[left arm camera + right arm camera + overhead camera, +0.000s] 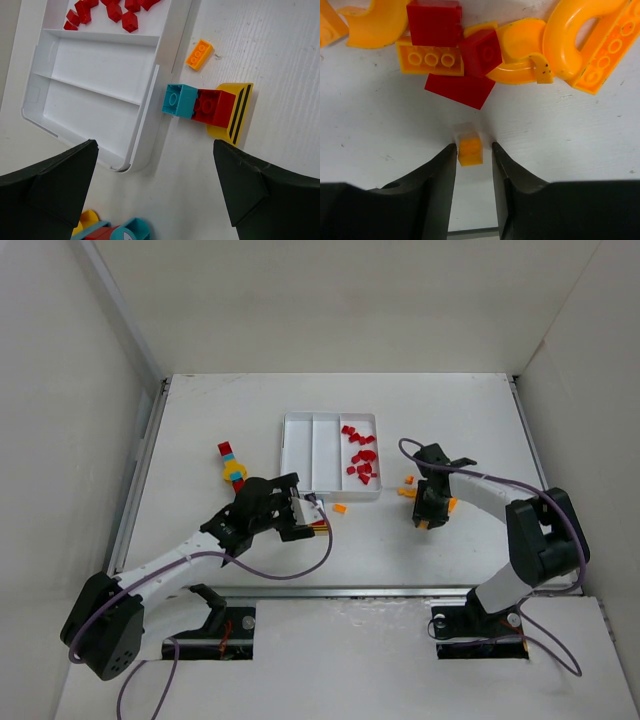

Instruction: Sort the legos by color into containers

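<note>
In tray: red legos [362,455] lie loose in the R compartment of the white tray [297,455]. The tray sits mid-counter, w/ 3 long compartments side by side and thin dividers between. Left wrist view catches the same reds at its top edge.

Just off the tray's near edge a loose orange brick [340,508] lies flat on the counter [200,420]. Close by is a small clump [200,106]: teal brick, red brick and a yellow sloped piece w/ black stripes, joined in a row. Its teal end is just beside the tray wall. A second clump [232,468] of red, teal & yellow sits L of the tray, apart from it.

R of the tray is a pile of orange and red pieces [450,50]: orange curved bits, studded orange plates and red bricks, touching and partly overlapping. Near that pile, on its own, is one small orange brick [470,151].

The right fingers [435,190] stand close on either side of that brick. One looks to touch it and there's a thin gap at the other. Can't tell if it's really pinched.

The left fingers [55,190] are spread wide w/ nothing held. They hang over the tray's near corner and the teal-red-yellow clump.

Top view: the left arm [170,565] reaches diagonally from its base to the tray's near edge. The right arm [490,495] is bent, w/ its wrist pointing down at the counter R of the tray.
</note>
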You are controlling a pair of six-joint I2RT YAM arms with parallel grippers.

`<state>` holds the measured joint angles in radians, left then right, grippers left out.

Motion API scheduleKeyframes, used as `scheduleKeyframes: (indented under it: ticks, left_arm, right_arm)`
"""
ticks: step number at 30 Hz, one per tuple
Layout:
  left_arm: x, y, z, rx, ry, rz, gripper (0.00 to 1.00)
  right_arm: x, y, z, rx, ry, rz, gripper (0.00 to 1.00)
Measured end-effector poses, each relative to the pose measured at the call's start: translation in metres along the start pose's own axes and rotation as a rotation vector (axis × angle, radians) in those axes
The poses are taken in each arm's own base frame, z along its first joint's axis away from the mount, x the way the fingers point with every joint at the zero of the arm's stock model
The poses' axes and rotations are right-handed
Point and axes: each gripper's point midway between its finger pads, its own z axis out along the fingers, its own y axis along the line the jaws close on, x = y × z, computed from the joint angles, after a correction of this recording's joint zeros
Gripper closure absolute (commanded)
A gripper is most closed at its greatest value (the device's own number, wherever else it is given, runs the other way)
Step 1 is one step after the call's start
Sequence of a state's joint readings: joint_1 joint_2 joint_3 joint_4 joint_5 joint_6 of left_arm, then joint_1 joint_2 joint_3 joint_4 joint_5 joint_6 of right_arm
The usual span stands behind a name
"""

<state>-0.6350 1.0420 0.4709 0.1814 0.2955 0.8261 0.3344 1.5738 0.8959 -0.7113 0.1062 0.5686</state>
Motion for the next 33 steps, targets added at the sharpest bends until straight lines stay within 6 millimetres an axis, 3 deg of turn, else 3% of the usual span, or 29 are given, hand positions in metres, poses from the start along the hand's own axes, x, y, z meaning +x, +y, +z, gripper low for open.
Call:
scheduleKeyframes:
  ticks: [2, 5, 6, 10, 13, 16, 20, 23, 26, 28, 31, 33]
  left_arm:
    - [0.000, 0.000, 0.000, -0.001, -0.001, 0.000, 0.00]
    - [0.000, 0.000, 0.000, -0.003, -0.001, 0.000, 0.00]
    - [0.001, 0.000, 0.000, -0.004, 0.000, 0.000, 0.00]
    - [0.001, 0.000, 0.000, -0.007, 0.002, -0.002, 0.00]
    - [0.000, 0.002, -0.001, -0.017, 0.001, -0.016, 0.00]
    - [0.002, 0.012, -0.001, -0.098, 0.005, -0.097, 0.00]
    - [0.026, 0.027, -0.007, -0.296, 0.064, -0.288, 0.00]
    - [0.041, 0.039, -0.016, -0.427, 0.110, -0.396, 0.00]
    - [0.045, 0.052, -0.024, -0.534, 0.118, -0.458, 0.00]
    - [0.046, 0.058, -0.027, -0.577, 0.119, -0.475, 0.00]
    - [0.048, 0.062, -0.031, -0.611, 0.126, -0.487, 0.00]
    - [0.049, 0.064, -0.032, -0.628, 0.131, -0.491, 0.00]
  right_arm:
    - [0.000, 0.000, 0.000, -0.002, -0.002, 0.000, 0.65]
    - [-0.001, 0.001, 0.000, -0.004, -0.004, 0.000, 0.87]
    - [-0.001, 0.001, 0.000, -0.005, -0.006, 0.003, 0.99]
    - [-0.002, 0.004, -0.001, -0.021, -0.012, -0.007, 1.00]
    - [-0.007, 0.013, -0.014, -0.056, -0.047, -0.049, 1.00]
    - [-0.026, 0.049, -0.048, -0.148, -0.158, -0.143, 1.00]
    - [-0.072, 0.125, -0.112, -0.333, -0.359, -0.260, 1.00]
    - [-0.105, 0.177, -0.137, -0.410, -0.436, -0.329, 1.00]
    - [-0.129, 0.229, -0.130, -0.439, -0.463, -0.405, 1.00]
    - [-0.131, 0.257, -0.111, -0.436, -0.446, -0.457, 0.99]
    - [-0.125, 0.279, -0.078, -0.403, -0.400, -0.509, 0.98]
    - [-0.117, 0.283, -0.059, -0.375, -0.366, -0.534, 0.96]
